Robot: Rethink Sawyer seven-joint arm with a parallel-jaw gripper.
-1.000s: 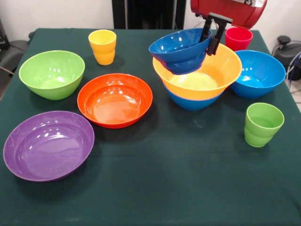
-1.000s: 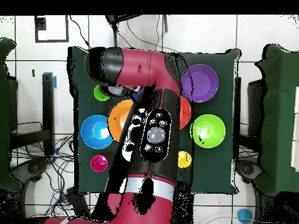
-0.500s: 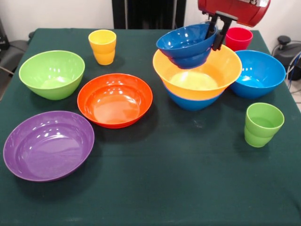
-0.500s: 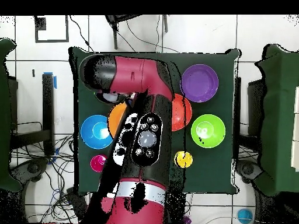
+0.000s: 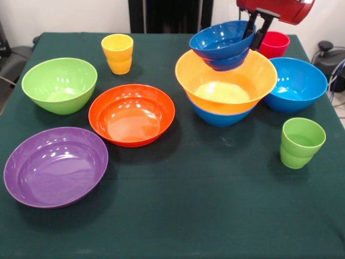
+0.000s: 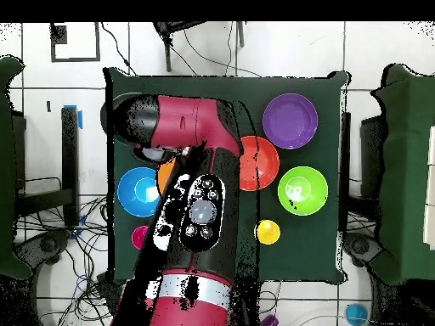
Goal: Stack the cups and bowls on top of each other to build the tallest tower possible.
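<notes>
My gripper (image 5: 253,40) is shut on the right rim of a small blue bowl (image 5: 221,44). The bowl hangs slightly tilted above the far side of the tower, which is a large yellow-orange bowl (image 5: 226,81) nested in a blue bowl (image 5: 220,117). Another blue bowl (image 5: 297,83) sits right of it, with a red-pink cup (image 5: 274,43) behind. At the left stand a yellow cup (image 5: 117,53), a lime green bowl (image 5: 59,84), an orange-red bowl (image 5: 131,113) and a purple bowl (image 5: 55,165). A light green cup (image 5: 301,142) stands at the right. In the overhead view the arm (image 6: 197,204) hides most of the tower.
A dark green cloth (image 5: 205,210) covers the table. In the overhead view the purple bowl (image 6: 290,120), orange-red bowl (image 6: 262,163), lime green bowl (image 6: 302,190), yellow cup (image 6: 268,231) and a blue bowl (image 6: 136,192) show beside the arm. Cables lie on the floor (image 6: 51,246).
The gripper has carried the small blue bowl farther back and to the right in the front view, and the bowl has tipped closer to level. Nothing else moved.
</notes>
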